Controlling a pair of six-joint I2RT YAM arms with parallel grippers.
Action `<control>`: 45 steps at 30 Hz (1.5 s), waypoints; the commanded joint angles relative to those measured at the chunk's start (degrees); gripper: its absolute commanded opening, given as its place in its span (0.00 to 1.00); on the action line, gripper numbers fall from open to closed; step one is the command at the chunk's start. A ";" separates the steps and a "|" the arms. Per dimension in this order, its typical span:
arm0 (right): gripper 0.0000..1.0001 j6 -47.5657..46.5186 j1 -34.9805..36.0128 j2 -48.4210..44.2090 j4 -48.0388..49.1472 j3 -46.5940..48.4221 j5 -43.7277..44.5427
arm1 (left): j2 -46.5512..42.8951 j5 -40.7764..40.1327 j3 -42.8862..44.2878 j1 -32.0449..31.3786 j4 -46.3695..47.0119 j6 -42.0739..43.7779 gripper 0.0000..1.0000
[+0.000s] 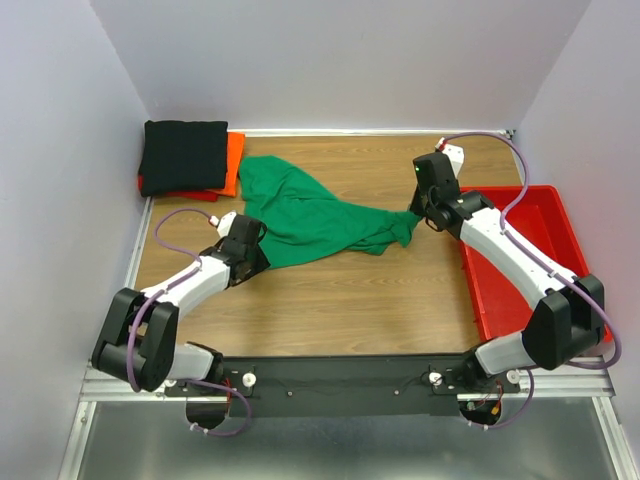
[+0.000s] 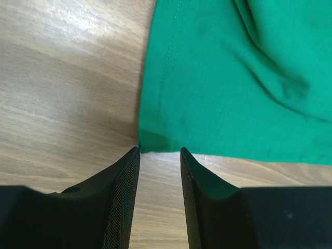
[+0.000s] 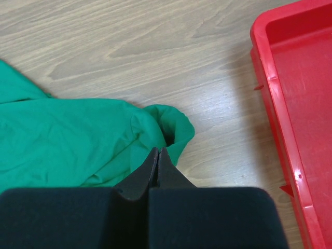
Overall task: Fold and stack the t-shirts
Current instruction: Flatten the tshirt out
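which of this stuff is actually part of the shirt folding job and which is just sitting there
Part of the job:
- green t-shirt, crumpled in the middle
- black t-shirt, folded, far left corner
- orange-red t-shirt, under the black one

Just lying about:
- red tray, on the right side

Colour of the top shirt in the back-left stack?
The top shirt is black, on an orange-red shirt; best in top external view.

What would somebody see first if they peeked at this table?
The bright green t-shirt grabs the eye first, lying rumpled across the middle of the wooden table. Next comes the big red tray at the right edge. After that, the black t-shirt sits folded on top of the orange-red t-shirt in the far left corner.
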 commanded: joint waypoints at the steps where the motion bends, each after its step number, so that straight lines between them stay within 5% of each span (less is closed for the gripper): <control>1: 0.01 -0.14 -0.36 0.82 1.61 -0.70 -1.37 | 1.62 -3.12 2.11 -0.43 -0.42 -0.87 0.45; 15: 0.00 -0.76 -0.36 0.73 3.11 -1.49 -3.22 | 7.86 -5.85 3.25 -0.96 0.02 -0.87 0.43; 17: 0.01 -0.84 -0.36 0.82 3.11 -1.49 -3.13 | 9.00 -4.89 3.61 -0.96 0.89 0.26 0.33; 19: 0.01 -0.84 -0.36 0.56 3.02 -1.49 -2.95 | 9.27 -4.27 4.31 -0.96 1.51 1.24 0.11; 22: 0.00 -0.84 -0.36 0.29 3.11 -1.58 -2.78 | 7.96 -4.53 6.93 -0.87 0.81 4.05 0.00; 28: 0.00 -1.19 -0.36 -1.72 3.02 -1.49 -1.90 | -0.21 -6.38 15.11 7.30 -4.02 12.57 0.00; 32: 0.00 -1.46 -0.54 -4.45 2.40 -0.97 0.38 | -6.97 -3.39 19.07 18.79 -3.94 17.67 0.00; 45: 0.01 1.97 -0.63 -14.55 0.30 2.28 -1.28 | -13.75 7.58 28.74 25.41 -4.29 19.43 0.00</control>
